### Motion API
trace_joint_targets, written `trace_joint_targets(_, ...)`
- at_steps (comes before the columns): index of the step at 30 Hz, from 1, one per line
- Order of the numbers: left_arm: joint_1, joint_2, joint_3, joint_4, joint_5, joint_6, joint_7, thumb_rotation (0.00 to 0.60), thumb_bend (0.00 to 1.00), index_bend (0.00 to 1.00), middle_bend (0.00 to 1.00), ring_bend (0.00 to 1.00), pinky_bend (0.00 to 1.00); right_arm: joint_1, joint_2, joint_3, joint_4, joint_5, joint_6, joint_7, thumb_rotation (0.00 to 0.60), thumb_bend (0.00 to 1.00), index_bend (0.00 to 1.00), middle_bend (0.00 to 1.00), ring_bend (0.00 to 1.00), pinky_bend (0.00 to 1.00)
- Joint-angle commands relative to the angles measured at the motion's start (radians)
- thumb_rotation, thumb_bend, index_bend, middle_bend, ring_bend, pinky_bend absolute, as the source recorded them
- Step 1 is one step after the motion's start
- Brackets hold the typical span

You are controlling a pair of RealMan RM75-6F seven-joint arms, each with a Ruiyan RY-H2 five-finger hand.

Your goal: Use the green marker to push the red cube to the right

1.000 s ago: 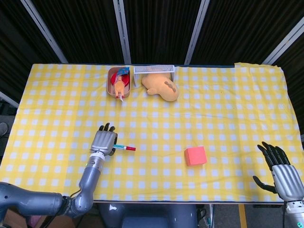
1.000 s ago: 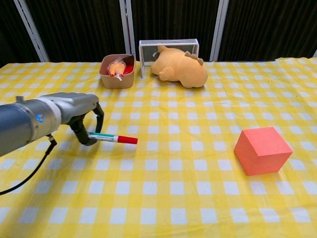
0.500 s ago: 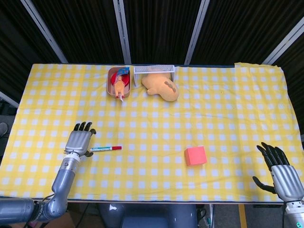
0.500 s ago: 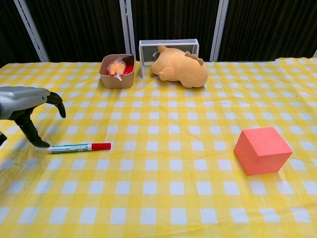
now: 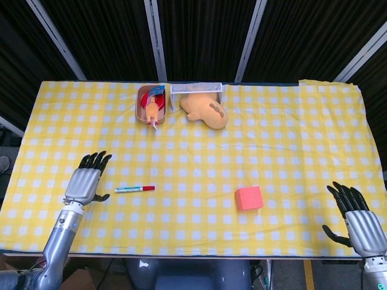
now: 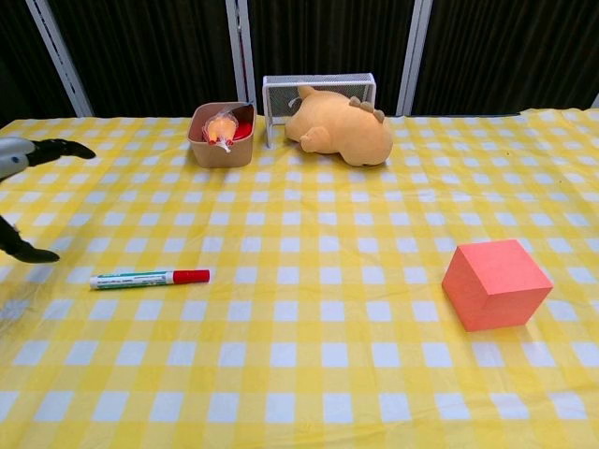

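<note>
Two views, one high and one low, same table.
Head view looks steeply down from the near edge and takes in the whole checkered table. Chest view sits low and close, facing the far curtain (nearly level). Both share the green marker, red cube and plush toy.

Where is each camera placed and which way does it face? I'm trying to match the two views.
Head view: high above the near table edge, looking steeply down on the whole table; left hand and right hand both show, fingers spread.
Chest view: low at the near edge, looking forward across the cloth; only the left hand shows, at the left border.
Shared: green marker, red cube, plush toy.
</note>
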Motion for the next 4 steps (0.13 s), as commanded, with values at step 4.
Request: trace_joint_targets(4,0.169,0.101,0.116,0.038,0.234,0.15,-0.213,0.6,0.15,0.0,0.0,0.0,0.02,0.001,-0.006,0.0,0.0,-0.003,-0.001,-0.015,0.6,0.32,0.0,0.0,0.0,0.0)
